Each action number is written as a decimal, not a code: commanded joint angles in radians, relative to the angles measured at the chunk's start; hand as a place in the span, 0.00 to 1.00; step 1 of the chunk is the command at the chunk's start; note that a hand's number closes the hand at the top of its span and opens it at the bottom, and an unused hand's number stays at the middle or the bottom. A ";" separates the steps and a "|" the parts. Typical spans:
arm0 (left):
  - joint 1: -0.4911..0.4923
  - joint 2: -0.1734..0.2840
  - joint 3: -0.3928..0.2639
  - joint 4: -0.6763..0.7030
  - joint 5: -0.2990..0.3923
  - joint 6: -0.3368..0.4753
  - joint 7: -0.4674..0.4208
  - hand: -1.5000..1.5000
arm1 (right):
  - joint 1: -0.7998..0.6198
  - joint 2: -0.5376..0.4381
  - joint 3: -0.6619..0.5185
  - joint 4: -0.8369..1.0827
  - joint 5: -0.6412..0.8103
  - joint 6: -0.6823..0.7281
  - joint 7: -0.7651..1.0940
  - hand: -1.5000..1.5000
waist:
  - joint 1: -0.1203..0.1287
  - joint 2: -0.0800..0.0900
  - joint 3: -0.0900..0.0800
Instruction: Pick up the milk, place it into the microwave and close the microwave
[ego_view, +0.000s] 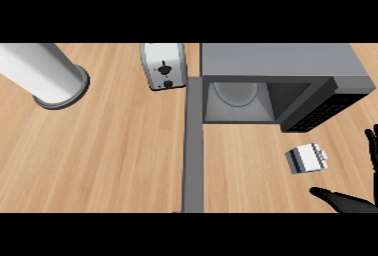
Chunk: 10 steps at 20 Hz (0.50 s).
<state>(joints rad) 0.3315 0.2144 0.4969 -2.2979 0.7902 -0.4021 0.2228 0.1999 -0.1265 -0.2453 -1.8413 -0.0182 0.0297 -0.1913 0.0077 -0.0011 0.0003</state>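
A light wooden counter (103, 150) is seen from above. The microwave (280, 75) stands at its far side, door (193, 150) swung fully open. The milk (306, 159) rests on the counter just before the microwave, untouched. The right hand (351, 202) is spread open beside it. A toaster (162, 65) and a white cylinder (40, 72) are noted at left.

Bare counter (244, 165) lies before the open microwave (277, 75); its door (193, 150) flanks left.
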 joint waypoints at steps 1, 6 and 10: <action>0.078 -0.073 -0.013 -0.068 -0.029 -0.050 -0.019 0.00 | -0.005 0.017 -0.039 0.208 0.049 -0.029 -0.135 0.00 | 0.006 0.001 0.001; 0.034 0.019 0.100 0.040 0.106 -0.086 0.012 0.00 | -0.096 -0.046 -0.100 0.427 0.016 0.015 -0.206 0.00 | 0.000 0.001 0.000; 0.069 0.004 0.117 0.011 0.133 -0.094 0.039 0.00 | -0.105 -0.033 -0.105 0.621 0.070 -0.016 -0.357 0.00 | 0.001 0.002 0.001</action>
<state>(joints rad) 0.4068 0.2126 0.6022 -2.2923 0.9019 -0.5004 0.2350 0.1222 -0.1403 -0.3203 -1.4003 0.0370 0.0100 -0.4394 0.0115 -0.0004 0.0007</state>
